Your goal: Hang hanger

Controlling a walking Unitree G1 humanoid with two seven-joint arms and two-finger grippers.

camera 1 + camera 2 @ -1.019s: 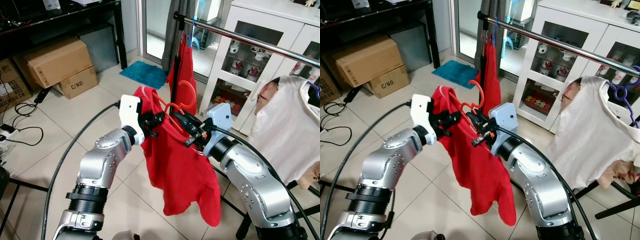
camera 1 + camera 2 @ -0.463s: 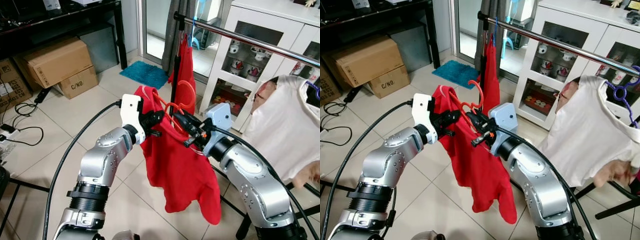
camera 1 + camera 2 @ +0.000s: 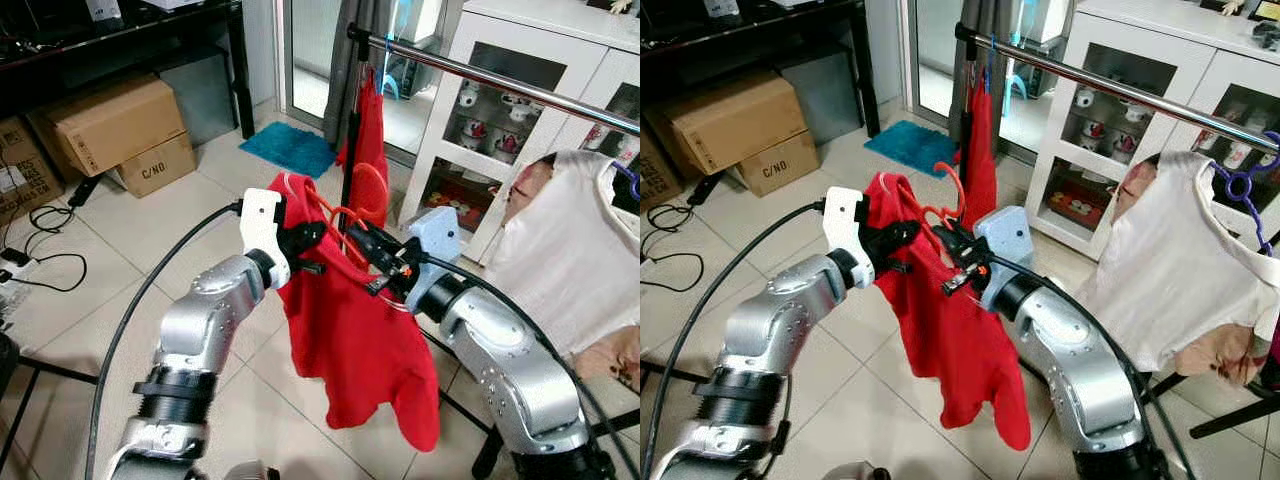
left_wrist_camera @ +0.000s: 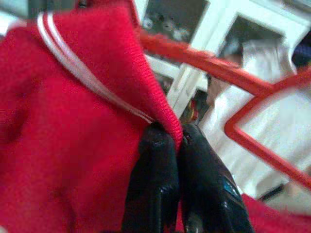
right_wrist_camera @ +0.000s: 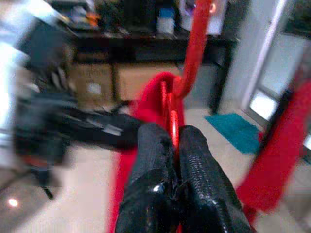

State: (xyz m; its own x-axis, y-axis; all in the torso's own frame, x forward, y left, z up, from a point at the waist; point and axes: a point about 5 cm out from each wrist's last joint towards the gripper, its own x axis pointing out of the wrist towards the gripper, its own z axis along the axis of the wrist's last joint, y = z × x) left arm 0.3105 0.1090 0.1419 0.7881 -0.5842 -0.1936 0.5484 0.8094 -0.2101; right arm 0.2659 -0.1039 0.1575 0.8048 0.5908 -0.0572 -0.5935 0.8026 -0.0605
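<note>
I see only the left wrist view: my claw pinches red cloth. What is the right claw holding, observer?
Observer: The right claw is closed on the red hanger, on the thin stem under its hook.
Operator: Is the hook already on a rail?
Observer: Not yet. The hook hangs in free air, below the metal rail.
Operator: What does my left claw hold exactly?
Observer: The left claw grips the collar edge of the red shirt, which drapes from the hanger down toward the floor.
Operator: Is the rail free?
Observer: Another red garment hangs near its left end, a white shirt further right.
</note>
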